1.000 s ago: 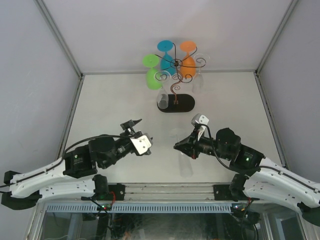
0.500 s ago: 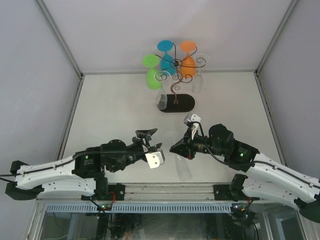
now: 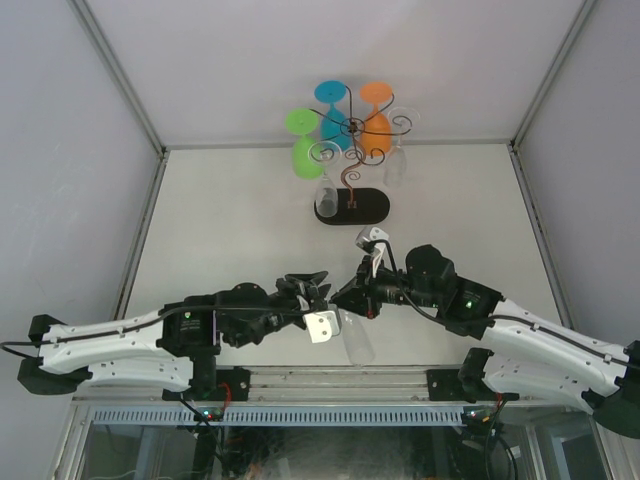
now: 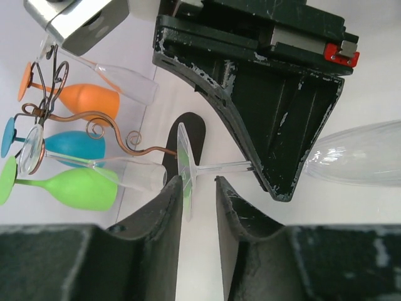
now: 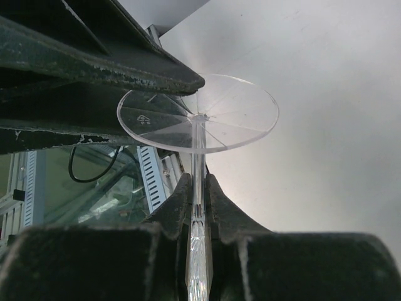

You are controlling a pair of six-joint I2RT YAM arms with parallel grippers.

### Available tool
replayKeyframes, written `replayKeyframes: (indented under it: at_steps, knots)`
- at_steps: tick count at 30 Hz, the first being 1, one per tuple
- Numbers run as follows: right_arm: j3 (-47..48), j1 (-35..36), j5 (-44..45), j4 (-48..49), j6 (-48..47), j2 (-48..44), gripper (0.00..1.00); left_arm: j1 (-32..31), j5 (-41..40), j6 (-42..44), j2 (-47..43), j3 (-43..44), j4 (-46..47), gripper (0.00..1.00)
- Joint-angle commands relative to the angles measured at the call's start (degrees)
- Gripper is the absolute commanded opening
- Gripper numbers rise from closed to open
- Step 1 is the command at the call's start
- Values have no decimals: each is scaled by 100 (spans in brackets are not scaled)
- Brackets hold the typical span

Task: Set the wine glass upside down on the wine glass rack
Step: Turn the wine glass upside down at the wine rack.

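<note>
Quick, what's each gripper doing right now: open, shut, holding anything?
Left gripper: open, jaws either side of the wine glass foot, not clamped.
Right gripper: shut on the wine glass stem.

The rack (image 3: 352, 190) stands at the table's (image 3: 220, 220) far middle, with glasses (image 3: 303, 158) hanging on it. Nearer, the wine glass (image 3: 357, 342) has its stem between the right fingers (image 5: 178, 207) and its foot between the left fingers (image 4: 163, 213).

clear wine glass (image 3: 358, 342) upside down at near centre, bowl lowest; dark-brown wire rack (image 3: 351, 178) upright on black oval base (image 3: 373, 206), far centre.
</note>
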Motion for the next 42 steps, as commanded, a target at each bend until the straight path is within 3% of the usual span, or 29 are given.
replayKeyframes:
  at_steps: [1,8,18,21,31,42]
  knots:
    - [244,41,-38,338,124,11,0,-36,-12,44,-9,414,243,29]
    - [244,47,9,363,129,-25,0,-42,-35,52,-14,414,157,1]
    - [242,70,480,-139,-76,-380,37,-42,-159,113,-74,318,155,0]
    - [236,75,628,-381,-155,-475,41,-42,-162,135,-57,321,155,0]
    - [236,208,791,-367,-241,-265,36,-42,-290,142,-47,317,164,0]
    - [236,992,1972,334,-570,153,21,-42,-441,117,-133,245,228,0]
